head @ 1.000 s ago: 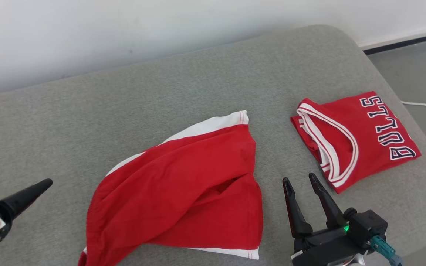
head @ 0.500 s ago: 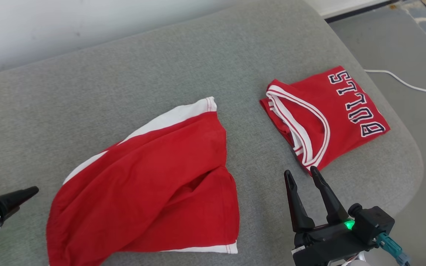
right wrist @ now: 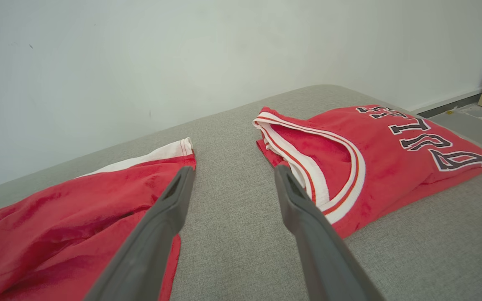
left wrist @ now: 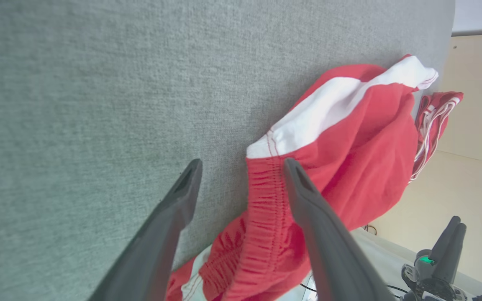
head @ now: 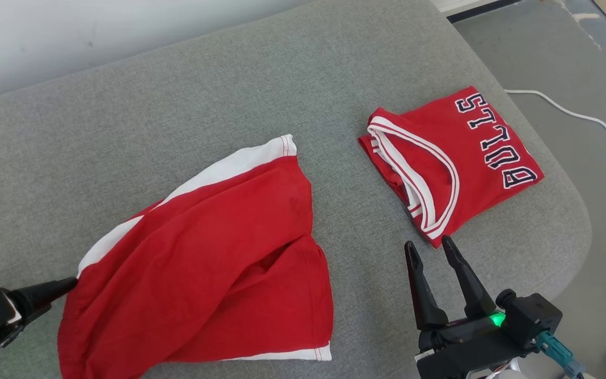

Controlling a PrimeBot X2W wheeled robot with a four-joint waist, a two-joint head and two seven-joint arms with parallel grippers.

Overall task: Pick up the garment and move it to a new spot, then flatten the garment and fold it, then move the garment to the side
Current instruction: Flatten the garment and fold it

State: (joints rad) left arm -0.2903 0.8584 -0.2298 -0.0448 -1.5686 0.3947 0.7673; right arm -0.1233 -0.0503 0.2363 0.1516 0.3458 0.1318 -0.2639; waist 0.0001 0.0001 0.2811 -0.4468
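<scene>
Subject of inspection: a pair of red shorts [head: 203, 263] lying loose and rumpled on a grey couch cushion [head: 177, 105], toward its near left part, one leg lapped over the other and a white side stripe [head: 219, 173] along the far edge. The shorts are neither flat nor folded, so the lift and move appears to be the step in hand. The left claw [left wrist: 243, 166] stands released, holding nothing. In the left wrist view its two fingers straddle the gathered waistband [left wrist: 266, 196], one over red cloth and the other over bare cushion. That placement suits a pinch on the elastic edge, the firmest part of the cloth; contact cannot be confirmed. The right claw [head: 427, 243] is likewise released and empty. It sits low over bare cushion in the gap between the shorts and a red jersey [head: 450, 152], its fingers pointing away from the robot. It looks parked there in readiness to take a second hold. The jersey lies folded, lettering up, near the right end of the cushion, well apart from the shorts; it is judged finished and set aside. Risks noted: a one-sided pinch may gather only the top layer, and the right claw's tips are just beside the jersey's corner. A white cable [head: 571, 113] lies on the floor [head: 545, 47] beyond the cushion, of no concern.
</scene>
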